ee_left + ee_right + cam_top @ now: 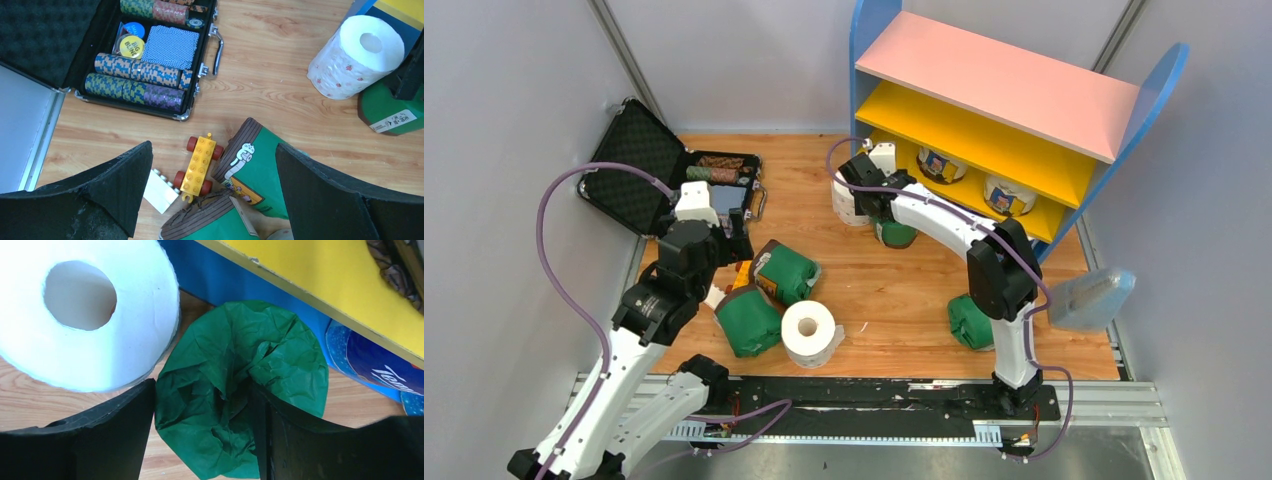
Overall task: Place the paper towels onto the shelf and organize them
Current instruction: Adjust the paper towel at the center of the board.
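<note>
Black case far left on the worktop, lid open, rows of chips inside.

Left hand hangs just right of the case, fingers fully spread, grasping nothing. Under it are a yellow toy car and a white brick just beside it.

Next right, two green-wrapped rolls lie on their sides: upper green roll and lower green roll, touching or nearly so. Bare white roll sits just right of the lower one, core toward the camera.

Dotted white roll stands on end near the shelf's left blue panel. Standing green roll is just beside it, against the shelf foot.

Right hand is over the standing green roll. One finger is at the roll's left edge, the other over its crumpled centre. Jaws are partly apart; cannot tell whether they are pressing on the wrap.

Fourth green roll lies by the right arm's base, partly hidden by the arm.

Shelf is at back right. Two blue-and-white rolls stand on the lower yellow board. None of the green, bare white or dotted white rolls are on the shelf.
</note>
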Tool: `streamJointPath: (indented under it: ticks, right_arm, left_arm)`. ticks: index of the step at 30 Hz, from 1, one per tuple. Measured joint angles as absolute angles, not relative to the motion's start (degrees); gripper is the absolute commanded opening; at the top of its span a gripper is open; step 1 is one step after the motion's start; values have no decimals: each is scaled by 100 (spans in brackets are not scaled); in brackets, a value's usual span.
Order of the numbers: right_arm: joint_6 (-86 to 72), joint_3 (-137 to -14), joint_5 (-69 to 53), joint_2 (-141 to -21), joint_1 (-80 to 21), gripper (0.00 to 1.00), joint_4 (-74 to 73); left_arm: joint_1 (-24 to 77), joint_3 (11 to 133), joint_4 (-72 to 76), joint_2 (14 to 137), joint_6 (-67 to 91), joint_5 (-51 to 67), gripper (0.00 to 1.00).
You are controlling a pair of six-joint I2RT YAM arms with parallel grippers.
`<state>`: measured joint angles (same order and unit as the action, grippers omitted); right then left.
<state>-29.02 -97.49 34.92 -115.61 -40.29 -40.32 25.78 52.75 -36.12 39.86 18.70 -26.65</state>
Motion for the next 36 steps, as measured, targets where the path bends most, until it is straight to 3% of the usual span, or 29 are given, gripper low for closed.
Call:
streamJointPath:
  ticks: [7,16,28,36]
  right_arm:
    - [-2803,-9749,3358,-11640,-4032,39,-4016]
    - [-1859,-9074,3092,-11133,-4287,31,-3922]
    - [54,-7548,1699,-9391,-5548,36,-3872]
    - [447,-7288,1476,-9260,-5610,40,-3752]
  left_arm:
    - [2578,5275,-3612,4047,1868,-2663,100]
    - [2578,5275,-3612,4062,1868,-2663,100]
    - [2578,5275,-3612,4062,1865,-2665,100]
    - [2578,5275,-3612,4062,1863,-2707,100]
